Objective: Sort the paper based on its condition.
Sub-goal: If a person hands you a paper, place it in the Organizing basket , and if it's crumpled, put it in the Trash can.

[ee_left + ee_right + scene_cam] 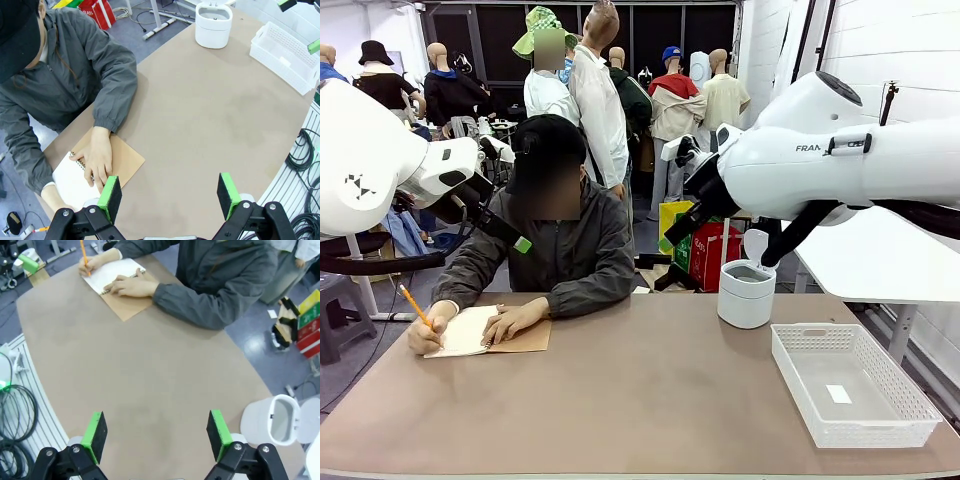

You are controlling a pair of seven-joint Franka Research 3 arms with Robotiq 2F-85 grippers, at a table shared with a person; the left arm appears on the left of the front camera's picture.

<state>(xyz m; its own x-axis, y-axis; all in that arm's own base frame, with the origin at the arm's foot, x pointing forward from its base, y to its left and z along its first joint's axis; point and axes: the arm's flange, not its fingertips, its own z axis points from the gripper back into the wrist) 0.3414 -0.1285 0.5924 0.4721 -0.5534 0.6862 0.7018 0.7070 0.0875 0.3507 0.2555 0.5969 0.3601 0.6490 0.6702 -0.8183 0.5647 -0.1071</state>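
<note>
Loose paper is in view. At the far left of the table a person holds a pencil (415,305) over the open white page of a spiral notebook (468,332), with the other hand flat on its brown cover. The notebook (127,165) lies just ahead of my left gripper (170,197), which hovers open above the table with nothing between its green pads. Held high over the table's right half, my right gripper (157,435) is open and empty too, and the notebook (107,271) sits far from it.
A white bin (746,293) with its lid flipped up stands at the back right. In front of it is a white mesh basket (790,375) holding a tiny white slip (838,394). The brown tabletop (650,400) between notebook and basket is bare.
</note>
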